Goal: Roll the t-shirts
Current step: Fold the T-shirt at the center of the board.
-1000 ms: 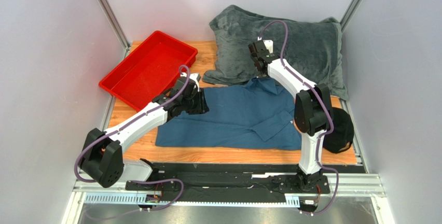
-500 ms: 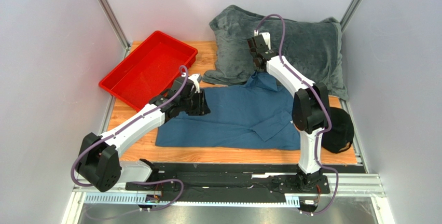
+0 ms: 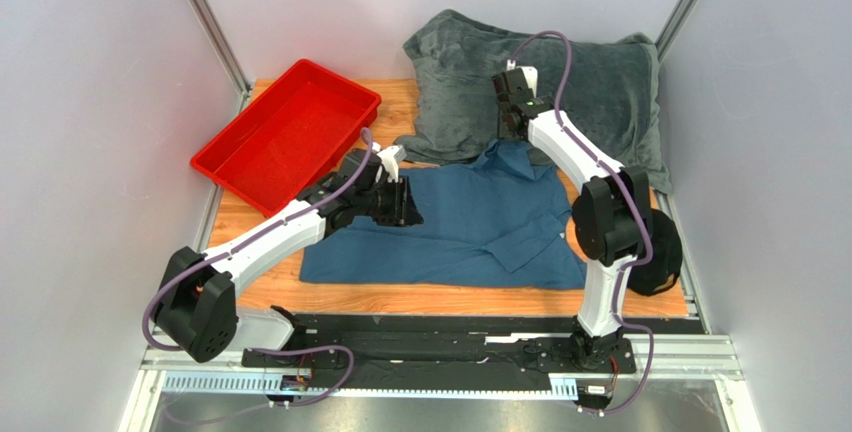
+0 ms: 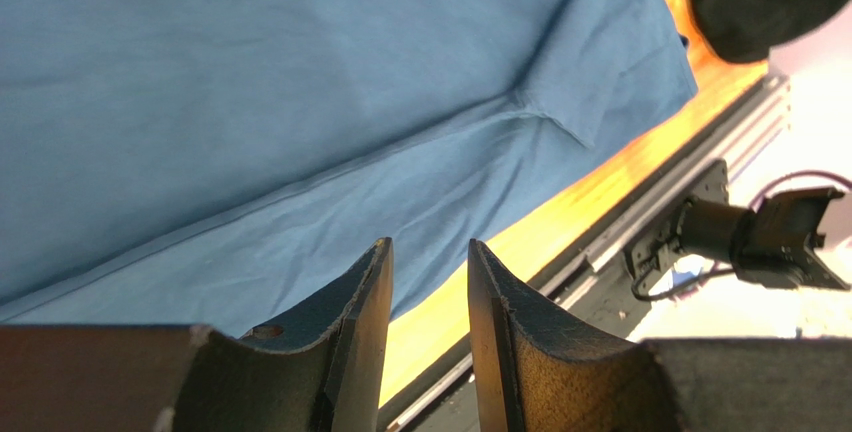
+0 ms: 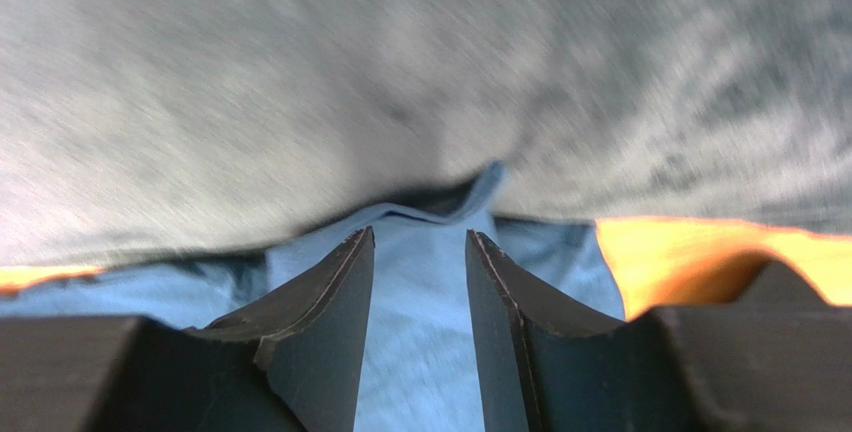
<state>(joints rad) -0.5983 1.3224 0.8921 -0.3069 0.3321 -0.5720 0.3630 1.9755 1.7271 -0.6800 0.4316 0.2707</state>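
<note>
I am holding my left gripper (image 4: 428,252) with its jaws parted and nothing between them, hovering over the middle of the dark teal-blue t-shirt (image 3: 470,227). I am reaching my right gripper (image 5: 420,237) to the far side, likewise released and empty, pointing down at the shirt's far sleeve; whether its tips are touching the cloth I cannot tell. The t-shirt is lying spread out in the middle of the wooden tabletop (image 3: 400,298), its collar toward the right and its far sleeve meeting the edge of the fuzzy grey plush blanket (image 3: 590,82), with a sleeve flap lying over the body near its right edge. The blanket is bunching against the back wall. The red tray (image 3: 232,157) is sitting at an angle at the far left, just beside the shirt. A black rounded thing (image 3: 662,252) that I cannot identify is resting at the right edge.
</note>
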